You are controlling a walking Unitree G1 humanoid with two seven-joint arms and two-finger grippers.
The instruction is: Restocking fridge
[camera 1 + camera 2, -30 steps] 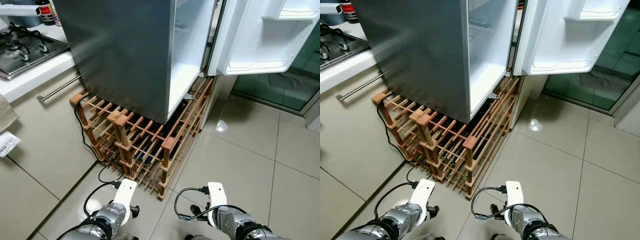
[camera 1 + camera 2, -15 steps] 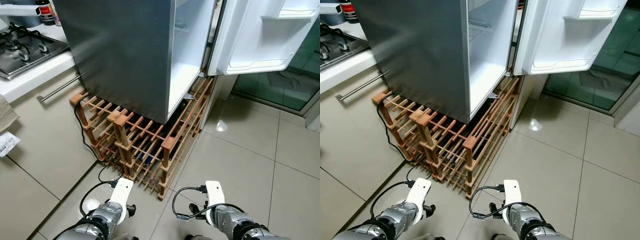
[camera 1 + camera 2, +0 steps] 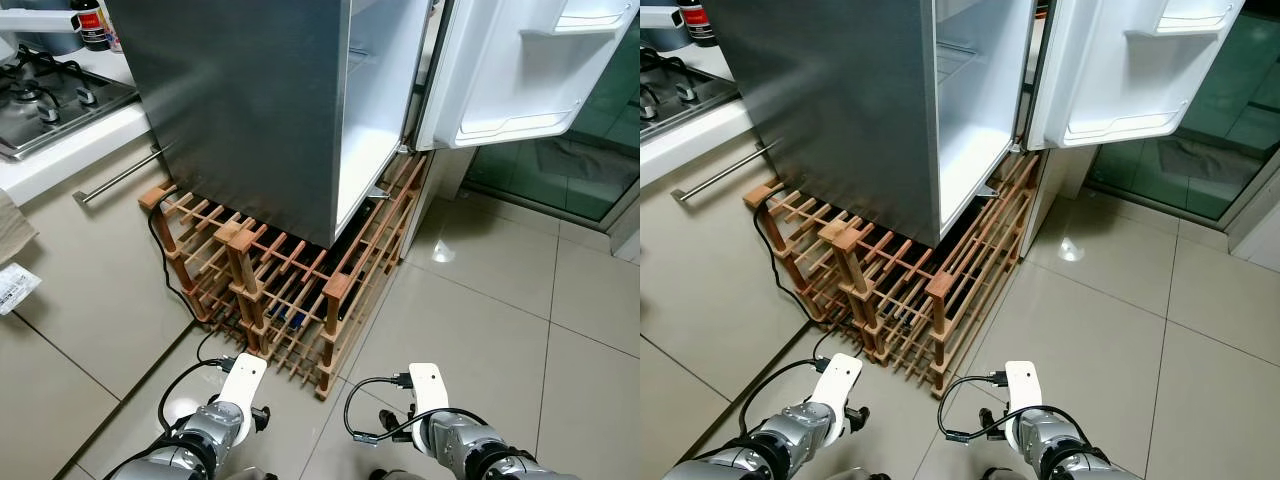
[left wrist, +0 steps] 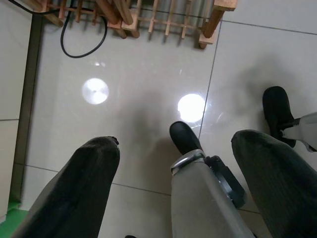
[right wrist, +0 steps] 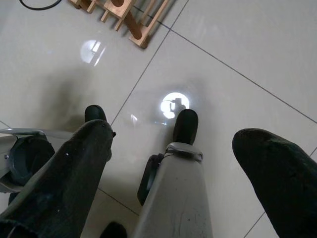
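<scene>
A steel-sided fridge (image 3: 250, 100) stands ahead with its door (image 3: 520, 70) swung open to the right. Its white interior (image 3: 385, 90) and the door shelf (image 3: 515, 122) hold nothing that I can see. Both silver arms hang low: the left arm (image 3: 215, 435) and the right arm (image 3: 455, 440) sit at the bottom of the eye views. In the wrist views my left gripper (image 4: 176, 141) and right gripper (image 5: 173, 131) point down at the tiled floor and my own feet. Each is open, with nothing between the fingers.
The fridge rests on a wooden lattice rack (image 3: 290, 290) that juts out onto the floor. A black cable (image 3: 175, 290) runs along its left side. A gas hob (image 3: 45, 95) and counter with a drawer handle (image 3: 120, 175) lie left. Green glass doors (image 3: 560, 170) stand at the right.
The fridge door has swung very slightly. Both arms have barely moved and still hang low; nothing was taken hold of or let go.
</scene>
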